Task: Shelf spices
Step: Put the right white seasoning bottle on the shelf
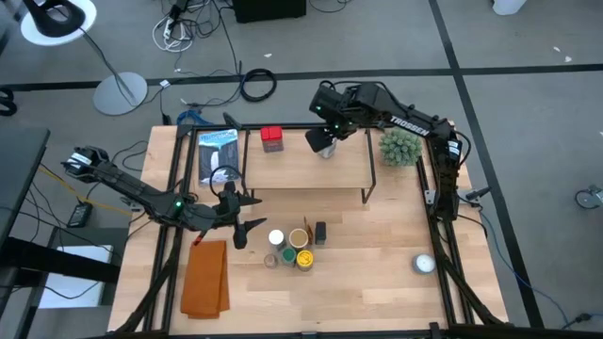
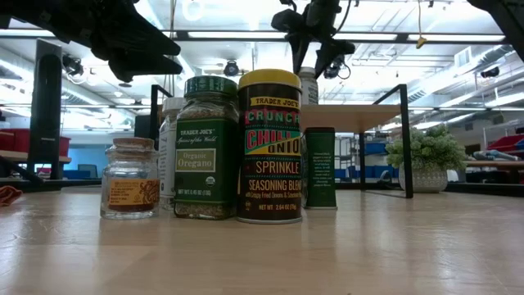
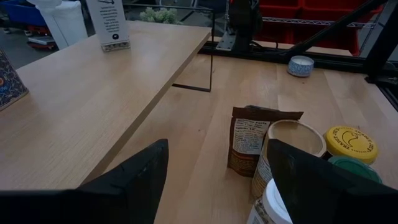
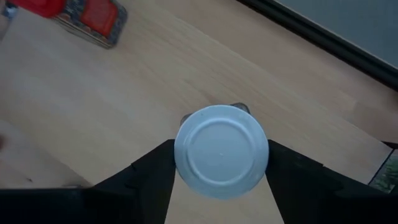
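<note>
A white-lidded jar (image 1: 325, 149) stands upright on the light-wood shelf (image 1: 306, 169), right of the red square tin (image 1: 272, 138). My right gripper (image 1: 326, 141) hangs over it, open, pointing down, one finger on each side of the white lid (image 4: 221, 151). The other spices stand in a cluster (image 1: 294, 247) on the tabletop in front of the shelf: white, tan, yellow and green lids and a small dark box (image 1: 320, 231). My left gripper (image 1: 241, 215) is open, just left of the cluster and touching nothing. Its wrist view shows the tan-lidded jar (image 3: 289, 146) and the yellow lid (image 3: 351, 142) ahead. My right gripper comes at the white-lidded jar from above, a finger (image 4: 152, 171) on either side of the lid's rim (image 4: 180, 155). The jar stands on its base on the shelf. Whether the fingers touch the lid, I cannot tell.
A green spiky plant ball (image 1: 399, 146) sits right of the shelf. A lone white round object (image 1: 424, 264) lies near the table's right edge, and an orange cloth (image 1: 205, 278) at the near left. A dark packet (image 1: 219, 155) lies left of the shelf.
</note>
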